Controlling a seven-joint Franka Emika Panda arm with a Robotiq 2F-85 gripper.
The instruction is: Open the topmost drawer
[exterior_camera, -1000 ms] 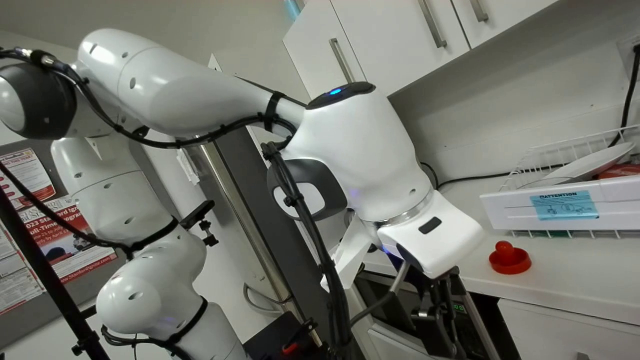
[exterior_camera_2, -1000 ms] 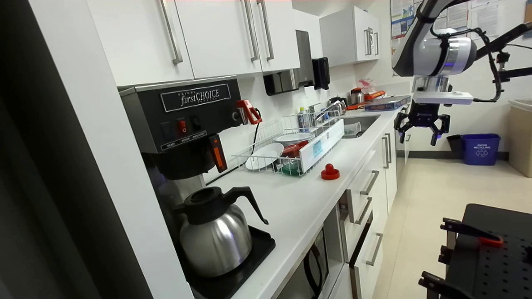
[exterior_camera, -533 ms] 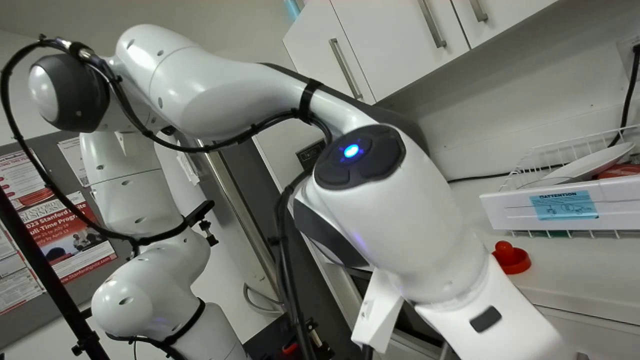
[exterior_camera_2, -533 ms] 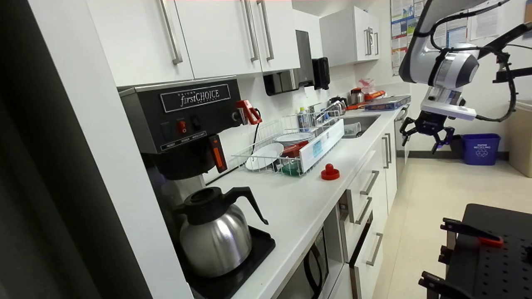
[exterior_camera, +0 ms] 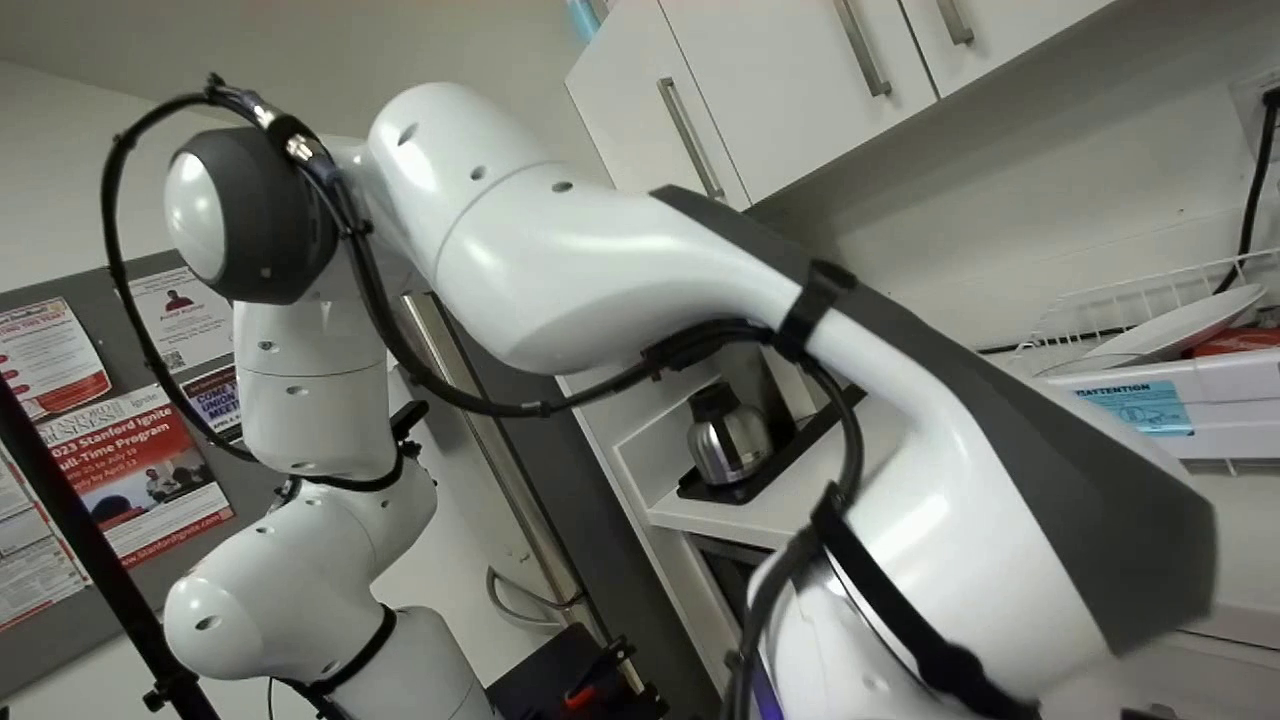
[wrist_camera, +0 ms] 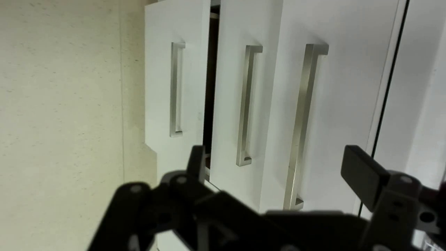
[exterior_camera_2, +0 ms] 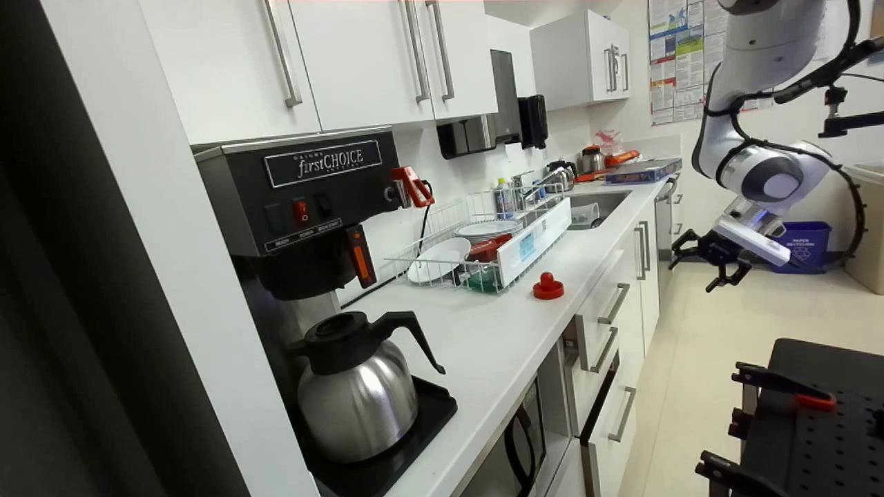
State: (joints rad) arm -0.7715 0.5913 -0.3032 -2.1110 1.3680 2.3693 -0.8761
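Note:
The topmost drawer is the rightmost front (wrist_camera: 352, 87) in the sideways wrist view, with a long metal handle (wrist_camera: 300, 129). Its handle also shows under the counter in an exterior view (exterior_camera_2: 615, 304). My gripper (wrist_camera: 273, 157) is open and empty. In the wrist view the handle's lower end lies between the fingers, but the gripper is still apart from it. In an exterior view the gripper (exterior_camera_2: 693, 276) hangs in the air beyond the drawers, tilted toward the cabinets. In the remaining exterior view it is out of sight. I cannot tell how far out the topmost drawer stands.
A middle drawer handle (wrist_camera: 245, 104) and a lower drawer handle (wrist_camera: 175, 90) stand beside it. A dark gap shows at the lower drawer's top. Above are the counter (exterior_camera_2: 476, 331), a red knob (exterior_camera_2: 548, 286) and a dish rack (exterior_camera_2: 535, 245). A black perforated table (exterior_camera_2: 822, 414) stands opposite.
The arm has swung out toward an exterior camera. The gripper has come down and turned from pointing straight down to a tilt toward the cabinets. It stays open; the drawers have not moved.

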